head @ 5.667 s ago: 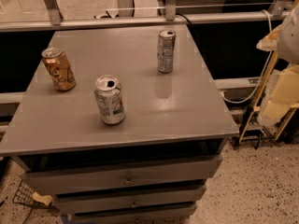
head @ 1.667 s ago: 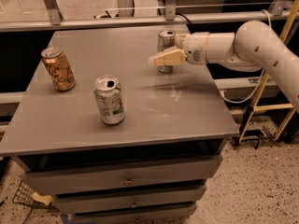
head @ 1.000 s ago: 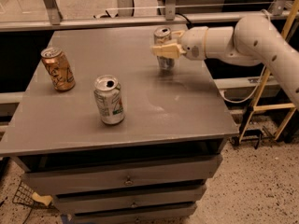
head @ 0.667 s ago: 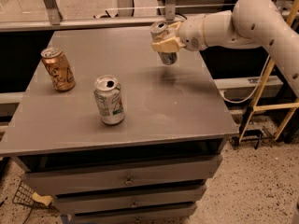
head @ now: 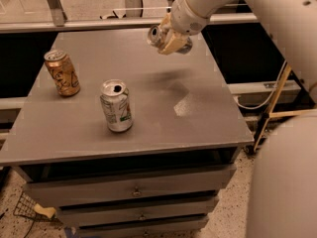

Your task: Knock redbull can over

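Note:
The slim silver-grey redbull can is off the grey table, tipped on its side with its top facing left, above the table's far right part. My gripper is shut on it, its cream-coloured fingers wrapped around the can's body. The can's lower end is partly hidden behind the fingers. A soft shadow lies on the tabletop below it.
A wider silver can with green and red marks stands upright at the table's front middle. An orange-gold can stands at the left. My white arm reaches in from the right. Drawers sit under the tabletop. A rail runs behind the table.
My gripper came in from the right, closed on the upright redbull can, then lifted and tipped it sideways. The two other cans have not moved.

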`<control>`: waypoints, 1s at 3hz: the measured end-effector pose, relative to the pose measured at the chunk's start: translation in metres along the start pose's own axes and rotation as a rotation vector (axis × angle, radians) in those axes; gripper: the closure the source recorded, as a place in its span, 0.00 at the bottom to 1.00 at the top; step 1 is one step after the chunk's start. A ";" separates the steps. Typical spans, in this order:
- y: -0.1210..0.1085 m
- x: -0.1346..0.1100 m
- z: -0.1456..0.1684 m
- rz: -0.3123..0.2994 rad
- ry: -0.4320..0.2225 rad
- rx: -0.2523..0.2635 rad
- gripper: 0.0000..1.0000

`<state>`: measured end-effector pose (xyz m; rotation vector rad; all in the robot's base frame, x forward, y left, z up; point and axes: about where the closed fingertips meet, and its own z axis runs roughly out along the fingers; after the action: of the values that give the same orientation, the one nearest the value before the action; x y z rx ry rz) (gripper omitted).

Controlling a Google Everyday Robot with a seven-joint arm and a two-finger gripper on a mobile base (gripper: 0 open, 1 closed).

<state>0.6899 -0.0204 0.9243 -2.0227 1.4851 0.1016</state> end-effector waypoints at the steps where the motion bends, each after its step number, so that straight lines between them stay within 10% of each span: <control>1: 0.017 0.010 0.012 -0.187 0.191 -0.178 1.00; 3: 0.041 0.033 0.037 -0.369 0.387 -0.465 1.00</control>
<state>0.6760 -0.0359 0.8635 -2.7907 1.3636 -0.1145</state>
